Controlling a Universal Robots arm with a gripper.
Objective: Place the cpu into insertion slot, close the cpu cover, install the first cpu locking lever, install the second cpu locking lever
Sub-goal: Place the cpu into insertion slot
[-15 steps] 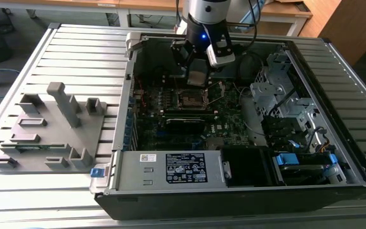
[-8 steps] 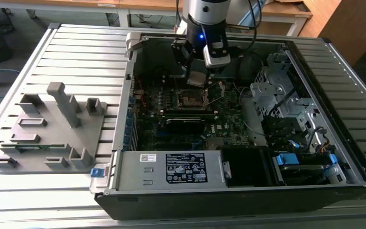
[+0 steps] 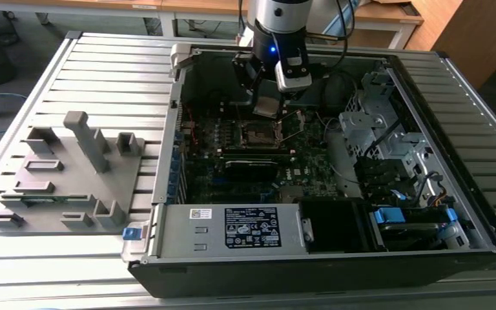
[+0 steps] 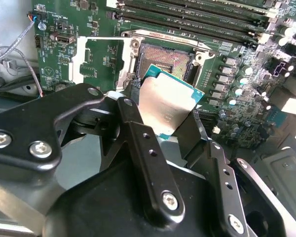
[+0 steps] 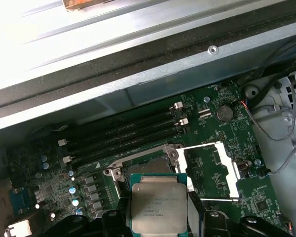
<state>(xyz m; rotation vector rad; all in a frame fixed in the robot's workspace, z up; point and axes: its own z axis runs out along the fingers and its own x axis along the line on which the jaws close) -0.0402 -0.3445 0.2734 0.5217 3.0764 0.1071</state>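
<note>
My gripper (image 3: 270, 102) is shut on the cpu (image 3: 266, 107), a flat square chip with a grey metal top, and holds it tilted a little above the motherboard. In both wrist views the black fingers (image 4: 138, 133) clamp two opposite edges of the cpu (image 4: 165, 106) (image 5: 159, 205). The insertion slot (image 4: 167, 61) (image 5: 150, 165) (image 3: 261, 134) lies just beyond the chip, dark inside with a silver rim and nothing in it. The cpu cover (image 4: 103, 39) (image 5: 227, 168), a thin silver frame, is swung open flat beside the slot.
The open computer case (image 3: 170, 194) lies on a slatted table. Long black memory slots (image 5: 123, 136) run beside the socket. Drive cages and cables (image 3: 377, 129) fill the exterior view's right. A labelled silver-grey module (image 3: 252, 227) sits in front. A grey fixture (image 3: 67, 174) stands on the exterior view's left.
</note>
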